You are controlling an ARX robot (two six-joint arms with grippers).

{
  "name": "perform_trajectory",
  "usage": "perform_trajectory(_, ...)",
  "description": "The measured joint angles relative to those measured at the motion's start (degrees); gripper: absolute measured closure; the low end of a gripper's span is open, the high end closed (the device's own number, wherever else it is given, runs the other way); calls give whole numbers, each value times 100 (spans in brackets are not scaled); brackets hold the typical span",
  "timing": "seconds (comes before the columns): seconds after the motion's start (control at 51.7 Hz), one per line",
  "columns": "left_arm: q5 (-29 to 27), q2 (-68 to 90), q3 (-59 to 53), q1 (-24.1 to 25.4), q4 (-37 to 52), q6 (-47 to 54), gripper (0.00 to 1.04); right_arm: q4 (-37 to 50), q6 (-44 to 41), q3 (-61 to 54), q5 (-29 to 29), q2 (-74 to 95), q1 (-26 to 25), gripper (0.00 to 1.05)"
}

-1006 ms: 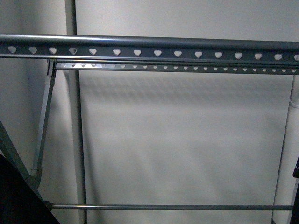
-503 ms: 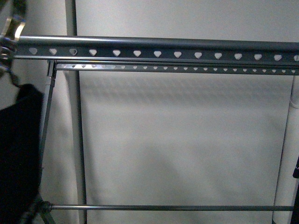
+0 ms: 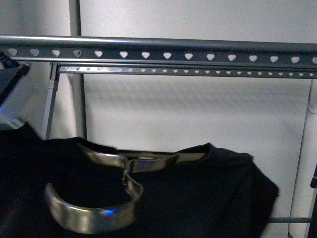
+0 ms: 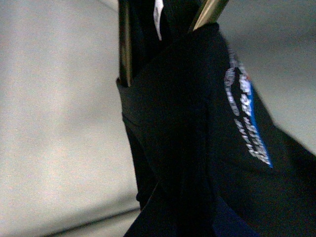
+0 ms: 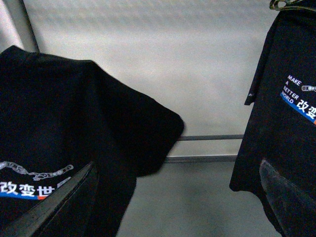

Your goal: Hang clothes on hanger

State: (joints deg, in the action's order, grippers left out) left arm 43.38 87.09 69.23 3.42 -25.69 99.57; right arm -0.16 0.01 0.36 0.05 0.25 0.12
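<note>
The black T-shirt (image 3: 208, 198) is up in the front view, draped on a metallic coat hanger (image 3: 148, 162) whose broad curved hook (image 3: 89, 215) swings out low in front of the cloth. The shirt fills the lower frame from the left edge to its right sleeve, well below the clothes rack (image 3: 163, 45) and its top rail of heart-shaped holes. Between collar and rail there is a wide band of bare wall (image 3: 198, 119). A thinner punched rail (image 3: 198, 72) sits just under the top one. To the right, a gap separates the sleeve's edge from the rack's upright (image 3: 302, 163).

The left arm (image 3: 12, 99) is only a blurred sliver at the frame's edge. The left wrist view is packed with black cloth and its blue-edged print (image 4: 247, 113), so whether the left gripper is closed cannot be told.

The right gripper (image 5: 176, 165) is spread wide, fingers (image 5: 54, 207) far apart, nothing between them. A second black T-shirt (image 5: 291, 123) hangs just beyond one finger.
</note>
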Motion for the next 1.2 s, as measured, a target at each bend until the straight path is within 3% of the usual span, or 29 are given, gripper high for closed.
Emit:
perform_trajectory(0.155,247,77,77,-472,1681,190,101,0,-2,0,0,0,0,7)
perform_trajectory(0.6,308,77,77,-470,1755,214,101,-2,0,0,-11,2,0,7)
perform_trajectory(0.638,308,77,77,-470,1755,216,101,-39,267,39,-544,120,-151,7)
perform_trajectory(0.658,308,77,77,-470,1755,216,101,-35,474,105,-1200,306,-380,7)
perform_trajectory(0.735,282,77,77,-470,1755,216,101,133,1150,481,-2946,1244,-1132,7)
perform_trajectory(0.774,293,77,77,-476,1755,219,101,295,1228,752,-3585,1764,-1405,7)
perform_trajectory(0.832,297,77,77,-485,1755,221,101,621,1029,1104,-4026,2400,-1541,7)
perform_trajectory(0.89,291,77,77,-479,1755,227,101,1099,431,1523,-4085,3104,-1447,7)
perform_trajectory(0.986,262,77,74,-450,1755,232,101,1628,-1508,2118,-4446,4052,-1220,7)
perform_trajectory(1.064,258,77,74,-437,1755,236,101,929,-3679,2640,-4942,4767,-1154,7)
perform_trajectory(1.103,258,77,74,-439,1755,236,101,535,-4489,2857,-4896,5073,-1095,7)
perform_trajectory(1.141,256,77,74,-439,1755,238,101,260,-5873,3128,-4723,5477,-997,7)
perform_trajectory(1.199,262,77,74,-448,1755,240,101,219,-6946,3381,-4553,5849,-881,7)
